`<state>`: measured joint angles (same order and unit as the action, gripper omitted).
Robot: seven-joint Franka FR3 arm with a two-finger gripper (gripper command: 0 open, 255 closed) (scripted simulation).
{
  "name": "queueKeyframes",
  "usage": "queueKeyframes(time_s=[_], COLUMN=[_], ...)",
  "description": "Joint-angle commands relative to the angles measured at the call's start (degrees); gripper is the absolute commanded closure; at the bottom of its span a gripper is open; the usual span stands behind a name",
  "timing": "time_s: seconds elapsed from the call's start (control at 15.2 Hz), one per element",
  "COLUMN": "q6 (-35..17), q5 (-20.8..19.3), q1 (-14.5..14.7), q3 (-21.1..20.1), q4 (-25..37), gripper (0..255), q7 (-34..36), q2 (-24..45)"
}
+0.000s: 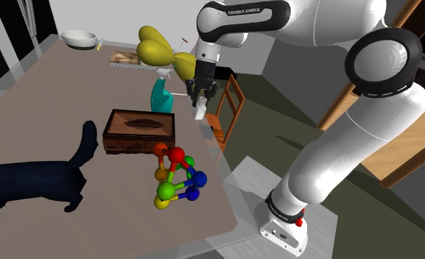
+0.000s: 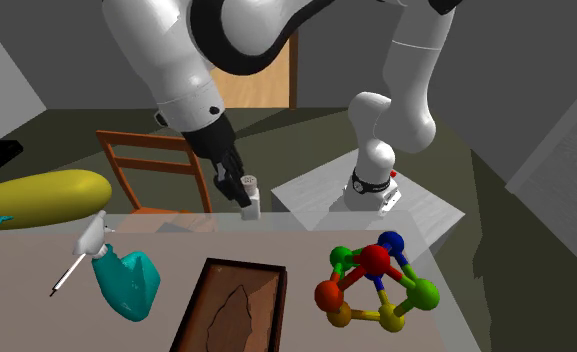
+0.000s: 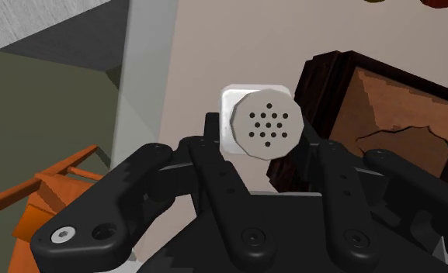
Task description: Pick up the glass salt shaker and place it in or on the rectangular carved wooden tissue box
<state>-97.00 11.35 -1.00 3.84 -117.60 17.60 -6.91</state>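
Observation:
A white salt shaker (image 3: 262,124) with a round perforated cap sits between my black fingers (image 3: 212,151), which clasp it on both sides. My gripper (image 1: 200,100) holds the shaker (image 1: 199,112) at the table's edge nearest the stand, just beyond the far end of the tissue box. The shaker (image 2: 250,203) hangs from the gripper (image 2: 238,190) well above the tabletop. The dark carved wooden tissue box (image 1: 139,131) lies on the table, its top slot visible (image 2: 231,310) (image 3: 385,116).
A teal spray bottle (image 1: 161,96) stands beside the box and close to the gripper. A ball-and-stick model (image 1: 177,176) lies near the box. A yellow banana shape (image 1: 155,48), a bowl (image 1: 79,38) and a black cat figure (image 1: 26,184) share the table (image 1: 48,110). A wooden chair (image 2: 151,165) stands at the edge.

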Motion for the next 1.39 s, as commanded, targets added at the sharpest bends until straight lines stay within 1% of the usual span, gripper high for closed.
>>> queueKeyframes(time_s=[0.0,0.33,0.59,0.99,1.32], q6=[1.47,4.83,5.26,6.99,10.03], q5=[-0.04,-0.14,1.27,2.39,2.48], q1=[0.02,-0.01,2.04,5.03,7.63], q3=[-0.02,0.03,-2.23,-5.08,-6.96], q4=[1.16,4.16,10.95,23.64,37.58], gripper=[255,255,255,255,255], q7=[0.34,0.95,5.13,11.4,16.69], q2=[-0.33,-0.75,4.76,14.33,24.03])
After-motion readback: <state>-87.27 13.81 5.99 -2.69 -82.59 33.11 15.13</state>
